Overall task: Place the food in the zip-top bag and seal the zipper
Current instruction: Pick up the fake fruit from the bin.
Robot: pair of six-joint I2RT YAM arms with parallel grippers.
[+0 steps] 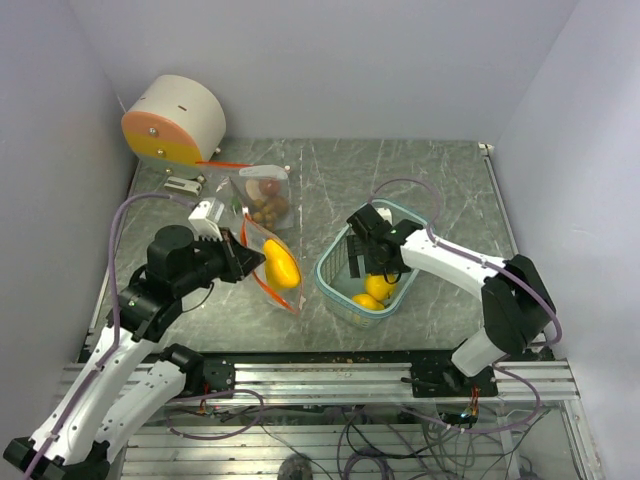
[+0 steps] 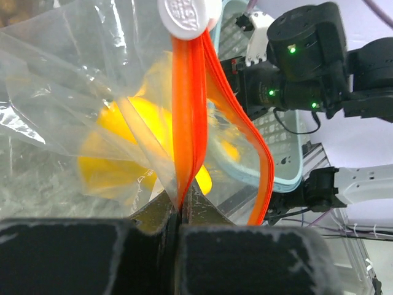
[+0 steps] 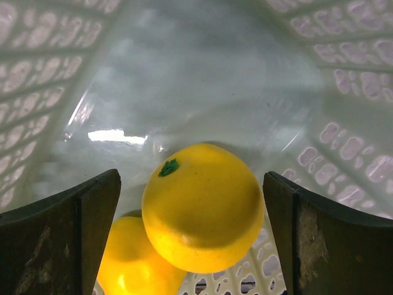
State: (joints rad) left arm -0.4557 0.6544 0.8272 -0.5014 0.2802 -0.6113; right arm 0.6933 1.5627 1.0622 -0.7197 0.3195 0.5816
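We see the left claw (image 2: 182, 209) pressed together on the orange zipper strip (image 2: 189, 117) of the clear bag (image 2: 73, 80), pinching one lip of it. The white slider (image 2: 187, 15) sits on that strip, straight out beyond the fingertips. The other lip bows away to the claw's right, so the mouth gapes. Just past the fingertips, inside the plastic, lies a bagged yellow fruit (image 2: 116, 160).

Farther from this claw, toward the back of the grey surface (image 1: 420, 190), a bunch of brown fruits (image 1: 268, 210) and a small red fruit (image 1: 268, 187) lie under clear plastic. That is a separate bag.

To the right, well apart from the left claw, stands the teal basket (image 1: 335, 285). The right claw (image 3: 191, 178) reaches down into it with its fingers spread wide and gripping nothing. A round yellow fruit (image 3: 202, 209) with a green stem mark lies between the two fingers, touching neither. A second yellow fruit (image 3: 132, 261) rests against it, close by the claw's left finger.
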